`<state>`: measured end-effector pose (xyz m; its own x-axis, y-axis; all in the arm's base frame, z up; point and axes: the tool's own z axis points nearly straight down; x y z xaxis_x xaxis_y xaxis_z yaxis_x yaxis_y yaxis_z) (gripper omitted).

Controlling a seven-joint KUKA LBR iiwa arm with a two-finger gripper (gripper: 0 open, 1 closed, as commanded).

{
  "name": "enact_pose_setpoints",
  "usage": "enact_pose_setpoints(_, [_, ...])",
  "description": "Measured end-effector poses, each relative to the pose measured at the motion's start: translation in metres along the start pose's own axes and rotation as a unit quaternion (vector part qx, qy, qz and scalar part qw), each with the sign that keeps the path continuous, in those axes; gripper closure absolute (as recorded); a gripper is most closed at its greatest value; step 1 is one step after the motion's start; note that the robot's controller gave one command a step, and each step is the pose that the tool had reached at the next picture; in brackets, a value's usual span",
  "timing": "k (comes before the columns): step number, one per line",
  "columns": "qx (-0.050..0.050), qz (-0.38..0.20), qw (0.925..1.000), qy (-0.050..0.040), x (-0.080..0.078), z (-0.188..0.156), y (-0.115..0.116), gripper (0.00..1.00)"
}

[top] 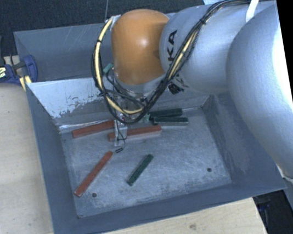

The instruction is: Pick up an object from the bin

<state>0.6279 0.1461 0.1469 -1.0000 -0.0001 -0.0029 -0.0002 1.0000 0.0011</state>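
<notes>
Gripper (119, 141) at the brown stick's (138, 133) 9 o'clock end; I can't tell if it's spread or pinching. An end grab might let the stick swing loose.

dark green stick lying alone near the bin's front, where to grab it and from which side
Grip the dark green stick at its middle from straight above, closing across its narrow width. It lies flat and slanted on the bin floor, clear of the slanted red-brown stick, so both long edges are free.
</notes>
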Motion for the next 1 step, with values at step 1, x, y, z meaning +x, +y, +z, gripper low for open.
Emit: enact_pose_setpoints(1, [-0.001,0.004,1.0000,-0.0032,0.0046,0.0427,-0.0463,0.00])
